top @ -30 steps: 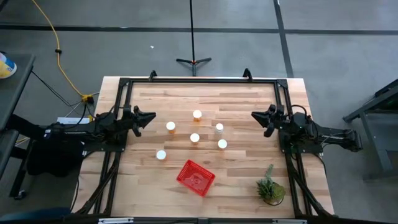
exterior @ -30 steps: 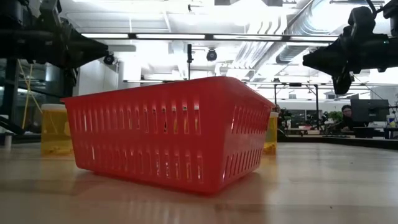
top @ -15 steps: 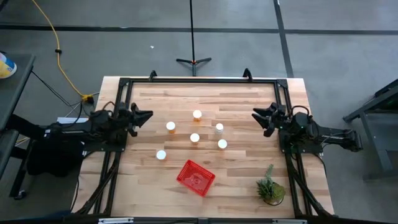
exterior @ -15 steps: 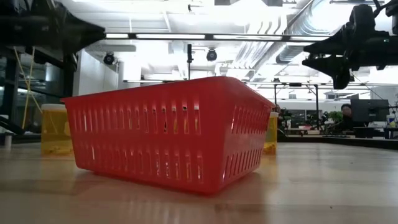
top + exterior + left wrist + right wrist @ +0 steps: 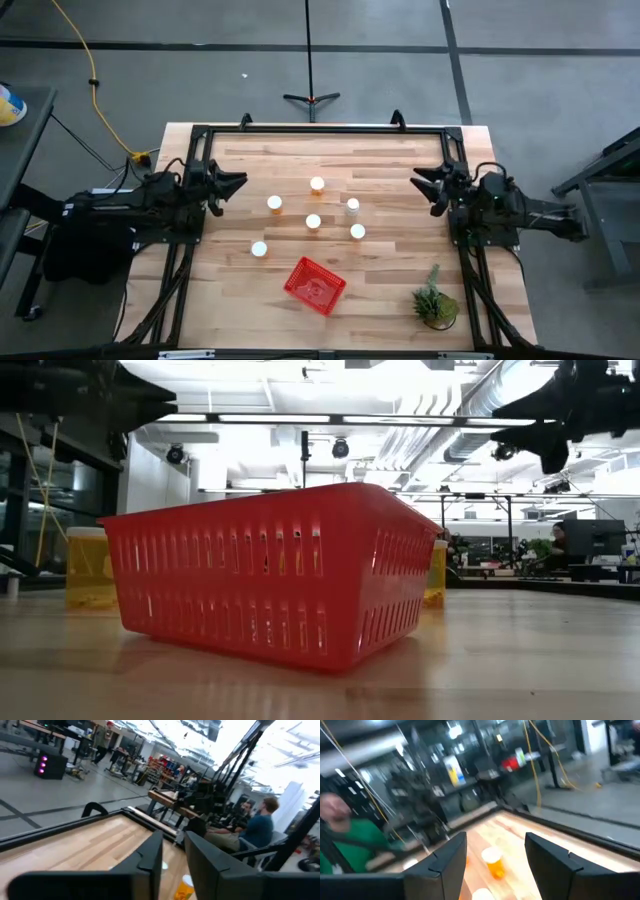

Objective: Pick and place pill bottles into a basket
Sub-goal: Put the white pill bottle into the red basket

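Several pill bottles with white caps and orange bodies stand upright on the wooden table, among them one (image 5: 274,204) nearest my left gripper and one (image 5: 352,207) nearest my right gripper. The red mesh basket (image 5: 315,285) sits on the table toward the near edge, with nothing in it in the high view. My left gripper (image 5: 234,184) hovers open at the table's left side, pointing level toward the bottles. My right gripper (image 5: 424,186) hovers open at the right side, facing them too. One bottle (image 5: 493,860) shows between the right fingers, farther off.
A small green potted plant (image 5: 436,305) stands at the near right corner. A black frame (image 5: 320,128) runs along the table's far, left and right edges. In the low view the basket (image 5: 270,575) hides most bottles. People sit in the room beyond the table.
Both grippers have risen above the table while still pointing level toward the bottles. My right gripper has opened its fingers. The bottles and the basket have stayed where they were.
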Controlling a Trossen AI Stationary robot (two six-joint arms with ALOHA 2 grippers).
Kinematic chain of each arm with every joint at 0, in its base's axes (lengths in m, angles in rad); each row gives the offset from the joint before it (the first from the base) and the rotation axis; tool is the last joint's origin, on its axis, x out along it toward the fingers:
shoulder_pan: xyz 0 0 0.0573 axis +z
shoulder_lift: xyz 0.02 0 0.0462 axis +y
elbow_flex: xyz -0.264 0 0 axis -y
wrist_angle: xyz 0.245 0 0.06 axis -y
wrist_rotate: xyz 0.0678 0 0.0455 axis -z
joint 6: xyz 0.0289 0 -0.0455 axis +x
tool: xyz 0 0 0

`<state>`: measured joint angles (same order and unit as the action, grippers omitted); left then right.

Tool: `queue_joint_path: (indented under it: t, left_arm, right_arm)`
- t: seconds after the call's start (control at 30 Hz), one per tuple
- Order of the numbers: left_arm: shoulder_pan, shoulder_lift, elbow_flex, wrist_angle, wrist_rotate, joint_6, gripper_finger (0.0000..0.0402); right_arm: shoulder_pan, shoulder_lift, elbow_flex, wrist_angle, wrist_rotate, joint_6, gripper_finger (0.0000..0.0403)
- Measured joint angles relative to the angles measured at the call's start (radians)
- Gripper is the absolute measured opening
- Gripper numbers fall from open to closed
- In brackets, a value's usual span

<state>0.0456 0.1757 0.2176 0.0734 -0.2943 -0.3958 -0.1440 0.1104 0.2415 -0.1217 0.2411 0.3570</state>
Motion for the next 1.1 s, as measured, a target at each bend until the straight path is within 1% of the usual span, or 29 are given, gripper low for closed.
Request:
queue_joint_path:
  t: [0.07, 0.17, 0.23, 0.33, 0.43, 0.5, 0.63, 0.77, 0.9, 1.0, 1.1]
  left_arm:
    - [0.0, 0.024, 0.009, -0.001, -0.036, -0.001, 0.0161]
    - [0.0, 0.039, 0.015, -0.001, -0.059, 0.025, 0.0208]
    - [0.0, 0.038, 0.016, -0.001, -0.068, 0.022, 0.0232]
    - [0.0, 0.038, 0.016, -0.001, -0.091, -0.001, 0.0253]
    - [0.0, 0.039, 0.016, -0.001, -0.093, 0.002, 0.0261]
    - [0.0, 0.039, 0.016, 0.006, -0.093, -0.001, 0.0261]
    - [0.0, 0.038, 0.016, 0.046, -0.093, -0.02, 0.0256]
    - [0.0, 0.038, 0.018, 0.058, -0.11, -0.027, 0.0253]
    - [0.0, 0.038, 0.018, 0.058, -0.109, -0.028, 0.0257]
    - [0.0, 0.038, 0.018, 0.058, -0.088, -0.055, 0.0257]
    - [0.0, 0.038, 0.018, 0.056, -0.065, -0.045, 0.0255]
  right_arm:
    - [0.0, 0.03, 0.063, -0.116, 0.016, -0.002, 0.0193]
    - [0.0, 0.056, 0.14, -0.246, 0.016, 0.006, 0.0193]
    - [0.0, 0.06, 0.169, -0.289, 0.015, 0.024, 0.0193]
    - [0.0, 0.06, 0.191, -0.308, 0.007, 0.027, 0.0193]
    - [0.0, 0.06, 0.196, -0.31, 0.005, 0.042, 0.0194]
    - [0.0, 0.06, 0.196, -0.327, 0.012, 0.061, 0.0202]
    - [0.0, 0.067, 0.196, -0.348, 0.025, 0.089, 0.0239]
    - [0.0, 0.083, 0.196, -0.326, 0.012, 0.091, 0.0271]
    - [0.0, 0.099, 0.196, -0.282, 0.051, 0.12, 0.0276]
    - [0.0, 0.113, 0.196, -0.247, 0.072, 0.092, 0.0277]
    - [0.0, 0.145, 0.196, -0.238, 0.085, 0.067, 0.0278]
